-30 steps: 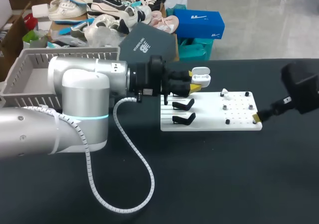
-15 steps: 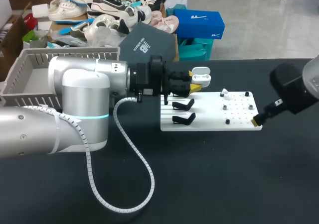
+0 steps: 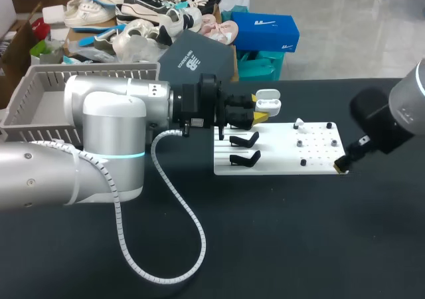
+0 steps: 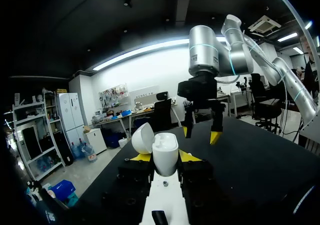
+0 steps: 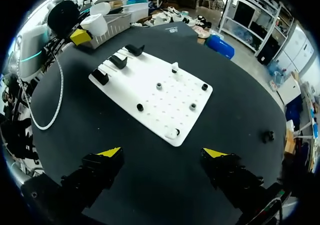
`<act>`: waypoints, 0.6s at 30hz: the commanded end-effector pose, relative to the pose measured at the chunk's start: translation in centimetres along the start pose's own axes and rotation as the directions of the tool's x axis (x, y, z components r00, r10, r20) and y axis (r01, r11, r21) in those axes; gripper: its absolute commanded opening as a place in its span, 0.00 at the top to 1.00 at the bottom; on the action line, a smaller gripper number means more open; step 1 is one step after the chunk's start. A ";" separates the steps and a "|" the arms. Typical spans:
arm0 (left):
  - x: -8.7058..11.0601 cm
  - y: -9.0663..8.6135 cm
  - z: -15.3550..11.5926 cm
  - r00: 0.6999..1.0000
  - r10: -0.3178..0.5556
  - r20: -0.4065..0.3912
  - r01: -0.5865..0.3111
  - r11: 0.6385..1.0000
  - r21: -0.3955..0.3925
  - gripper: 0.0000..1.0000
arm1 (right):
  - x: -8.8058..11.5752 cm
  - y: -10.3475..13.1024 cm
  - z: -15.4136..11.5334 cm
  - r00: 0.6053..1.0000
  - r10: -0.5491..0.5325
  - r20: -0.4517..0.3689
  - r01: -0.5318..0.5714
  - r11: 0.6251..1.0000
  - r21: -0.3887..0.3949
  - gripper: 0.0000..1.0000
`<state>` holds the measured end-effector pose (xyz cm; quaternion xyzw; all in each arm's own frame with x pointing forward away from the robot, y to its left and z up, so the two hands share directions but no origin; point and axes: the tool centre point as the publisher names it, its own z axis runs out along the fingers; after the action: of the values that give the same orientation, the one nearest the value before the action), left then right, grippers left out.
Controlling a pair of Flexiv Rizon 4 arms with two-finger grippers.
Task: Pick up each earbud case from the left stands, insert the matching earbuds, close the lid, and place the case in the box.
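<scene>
Left gripper (image 3: 258, 107): fingers pinch the case (image 4: 165, 153), lid open, just past the far edge of the board (image 3: 279, 161), near the stands (image 3: 244, 139). Right gripper (image 5: 163, 153): fingers spread, nothing between them, at the board's right edge.

Both arms are the same build: fat, rounded silver-grey links with smooth shells. The left arm (image 3: 99, 146) has a thin teal ring (image 3: 119, 158) around one joint. A white ribbed cable hose (image 3: 192, 226) hangs off it in a big loop and runs up to the black wrist block (image 3: 199, 106). The left gripper (image 3: 259, 107) is chunky black with yellow wedge tips. The right arm (image 4: 215, 50) has the same silver tubes and a teal band too, ending in a black housing. On the right gripper (image 5: 162, 152) you get two blocky black fingers with yellow tips.
</scene>
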<state>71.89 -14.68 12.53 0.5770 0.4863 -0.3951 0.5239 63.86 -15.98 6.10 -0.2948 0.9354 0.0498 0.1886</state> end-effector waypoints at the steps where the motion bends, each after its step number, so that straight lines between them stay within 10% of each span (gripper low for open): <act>1: 0.1 0.0 0.0 1.000 0.001 0.003 -0.001 1.000 -0.001 1.00 | -0.2 0.2 0.2 1.000 0.019 -0.015 -0.006 0.784 0.621 0.00; 18: 0.1 0.0 0.0 1.000 0.001 0.003 -0.001 1.000 -0.001 1.00 | -0.7 0.5 0.8 1.000 0.001 -0.027 0.016 0.770 0.638 0.00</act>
<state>71.89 -14.67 12.53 0.5770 0.4863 -0.3951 0.5240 64.50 -15.62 6.06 -0.2841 0.9400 0.0056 0.1890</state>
